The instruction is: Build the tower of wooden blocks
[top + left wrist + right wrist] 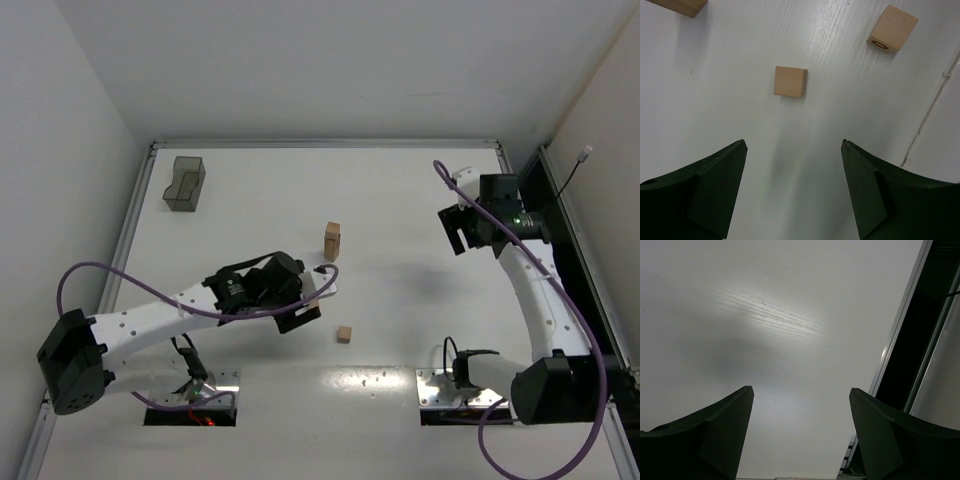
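The tower (pixel 332 241) is a short column of tan wood blocks near the table's middle; its base shows at the top left corner (pixel 677 5) of the left wrist view. A loose block (pixel 344 334) lies nearer the arms and carries a ring mark (pixel 892 28). Another loose block (pixel 790 81) lies flat just ahead of my left gripper (pixel 794 145), which hovers open and empty (pixel 312 294), below and left of the tower. My right gripper (pixel 458 230) hangs open over bare table at the far right, nothing between its fingers (pixel 800 392).
A dark grey translucent bin (pixel 184 184) stands at the back left. A metal rail (pixel 900 330) and a dark gap run along the table's right edge, close to the right gripper. White walls enclose the table on three sides.
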Tool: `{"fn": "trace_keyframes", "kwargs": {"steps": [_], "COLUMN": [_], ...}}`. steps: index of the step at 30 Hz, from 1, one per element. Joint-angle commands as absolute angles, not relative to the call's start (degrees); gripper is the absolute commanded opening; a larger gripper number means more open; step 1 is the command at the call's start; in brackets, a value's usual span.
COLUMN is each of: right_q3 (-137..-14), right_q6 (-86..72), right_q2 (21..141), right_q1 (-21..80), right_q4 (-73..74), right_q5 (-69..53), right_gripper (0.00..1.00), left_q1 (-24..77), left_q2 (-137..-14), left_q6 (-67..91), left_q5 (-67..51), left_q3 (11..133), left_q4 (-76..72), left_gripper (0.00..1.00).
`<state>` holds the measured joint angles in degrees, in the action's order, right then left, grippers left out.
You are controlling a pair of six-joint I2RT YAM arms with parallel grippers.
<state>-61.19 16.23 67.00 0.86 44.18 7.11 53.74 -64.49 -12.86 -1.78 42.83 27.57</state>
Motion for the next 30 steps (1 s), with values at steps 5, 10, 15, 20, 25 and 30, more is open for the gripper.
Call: {"fn": "trace_keyframes", "kwargs": {"steps": [5, 10, 15, 20, 25, 30], "right_q3": [-62.0, -63.0, -63.5, -64.1, -64.6, -64.6], "right_q6": [14.1, 14.1, 14.1, 14.1, 14.1, 14.1], "right_q2": [68.1, 69.9, 70.4, 71.0, 72.2, 73.2], "right_q1": [-2.9, -4.0, -5.1, -5.6, -5.6, -6.2], "right_q4": [43.7, 44.2, 44.7, 44.7, 45.3, 45.3], "right_q5": [0.8, -1.3, -2.4, -2.9, -3.4, -3.4], "right_gripper": [0.75, 0.75, 0.75, 0.75, 0.75, 0.75], "left_q1": [57.7, 58.9, 58.9, 56.0, 52.5, 49.0], "left_q2": [-68.8, -70.7, -73.6, -77.7, -82.2, -86.4], "left_q6": [-13.0, -13.6, -15.3, -17.0, -18.2, -18.7], "left_q5": [1.8, 1.8, 0.1, -2.1, -5.0, -7.4], "left_q3": [41.2, 40.6, 40.6, 43.2, 46.3, 49.6], "left_q4": [17.6, 14.9, 13.2, 12.5, 12.5, 12.5], "left_gripper": [0.71, 0.71, 0.71, 0.71, 0.71, 0.70]}}
